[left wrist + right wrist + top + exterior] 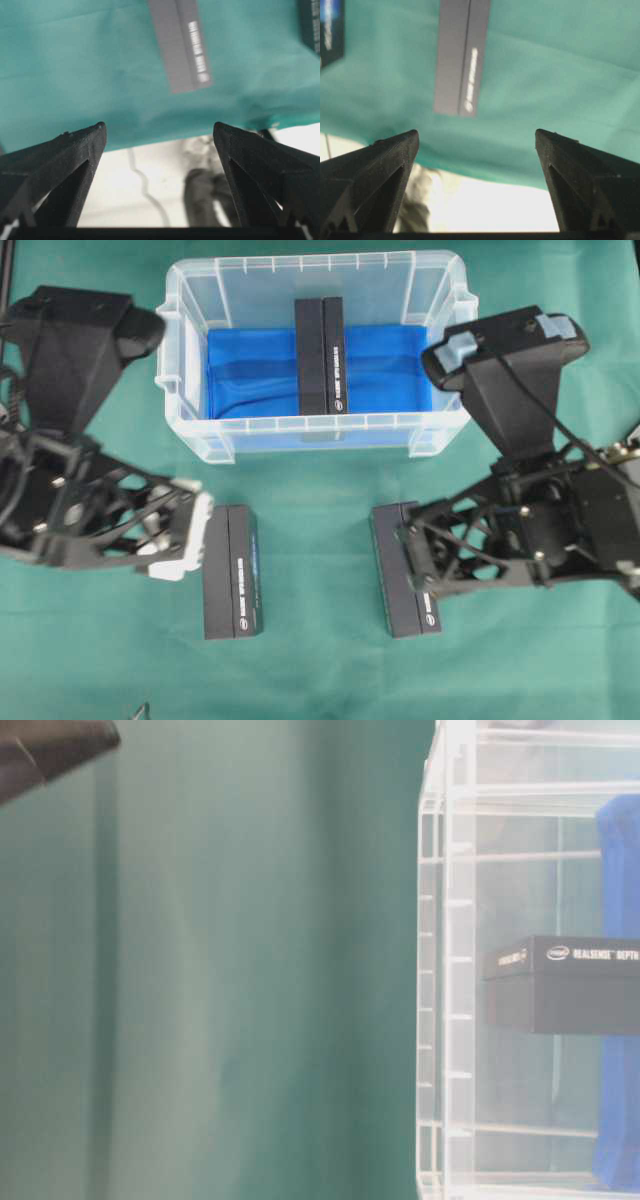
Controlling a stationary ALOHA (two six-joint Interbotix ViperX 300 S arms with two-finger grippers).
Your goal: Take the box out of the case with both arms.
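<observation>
The clear case (190,420) stands at the back middle of the green cloth, with a blue sheet (250,370) on its floor. One black box (320,355) stands in it, and it shows through the wall in the table-level view (570,985). My left gripper (195,532) is open and empty, just left of a second black box (231,585) on the cloth. My right gripper (412,558) is open and empty, over the right edge of a third black box (400,600). In both wrist views the jaws (160,130) (476,135) stand wide apart with nothing between them.
The left wrist view shows one box (180,45) ahead on the cloth and another at its corner (311,22). The right wrist view shows a box (461,57) ahead. The cloth's front edge lies close under both grippers. Both arms flank the case.
</observation>
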